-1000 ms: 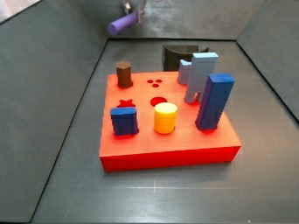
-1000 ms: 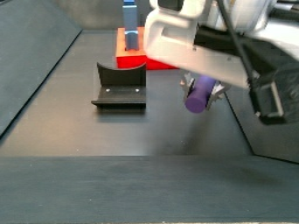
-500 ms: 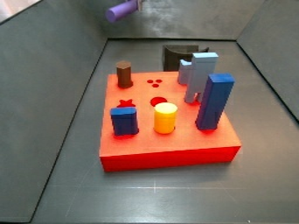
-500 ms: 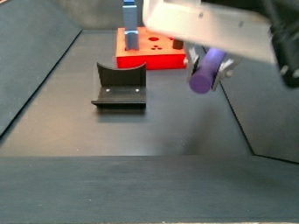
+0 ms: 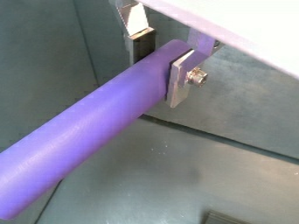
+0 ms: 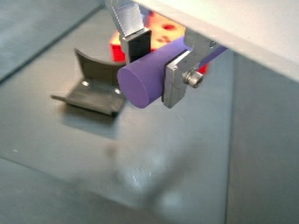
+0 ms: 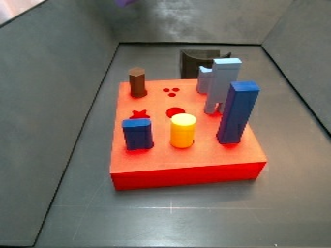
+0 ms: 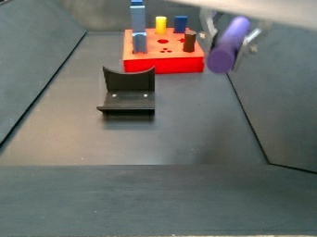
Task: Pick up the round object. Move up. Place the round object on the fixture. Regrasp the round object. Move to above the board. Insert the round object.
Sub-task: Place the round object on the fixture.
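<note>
Wrist views: the gripper [image 5: 163, 59] is clamped on the round object [image 5: 87, 140], silver fingers [image 6: 177, 79] pressing both its sides; the fixture [image 6: 89, 89] sits on the floor below.
Side views: round object [image 8: 228, 44] held high, well apart from the fixture [image 8: 126, 91] and the board [image 7: 185, 145].

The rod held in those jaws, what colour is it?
Purple; the round object, clamped in the raised gripper, shows best in a wrist view.

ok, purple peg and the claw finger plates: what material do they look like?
Round object, clamped in the claw above the floor: looks like matte plastic, with uniform purple colour and soft sheen. Finger plates: likely bare metal, flat silver with a screw; the dark pads could be rubber.
</note>
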Motion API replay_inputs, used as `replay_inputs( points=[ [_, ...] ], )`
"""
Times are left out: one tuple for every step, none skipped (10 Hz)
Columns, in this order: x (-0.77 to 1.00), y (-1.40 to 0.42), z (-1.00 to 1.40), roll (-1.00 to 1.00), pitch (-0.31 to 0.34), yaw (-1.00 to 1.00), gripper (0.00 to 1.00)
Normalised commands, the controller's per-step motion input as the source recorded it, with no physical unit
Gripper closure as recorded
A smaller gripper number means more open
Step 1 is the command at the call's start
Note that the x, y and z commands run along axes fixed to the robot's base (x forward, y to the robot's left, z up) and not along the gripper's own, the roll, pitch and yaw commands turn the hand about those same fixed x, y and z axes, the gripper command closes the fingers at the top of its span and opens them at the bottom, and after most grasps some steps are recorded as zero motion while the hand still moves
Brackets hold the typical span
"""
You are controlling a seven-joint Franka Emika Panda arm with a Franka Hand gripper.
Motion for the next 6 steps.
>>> replay_inputs(
  points=[
    [0.82, -1.00, 0.10, 0.00, 0.024, 1.00, 1.00],
    [0.85, -1.00, 0.09, 0.00, 0.038, 1.00, 1.00],
    [0.89, -1.00, 0.09, 0.00, 0.057, 1.00, 1.00],
    [0.97, -1.00, 0.07, 0.00, 0.090, 0.88, 1.00],
    [1.00, -0.92, 0.06, 0.00, 0.102, 0.63, 1.00],
    [1.00, -0.79, 0.04, 0.01, 0.112, 0.41, 1.00]
  ],
)
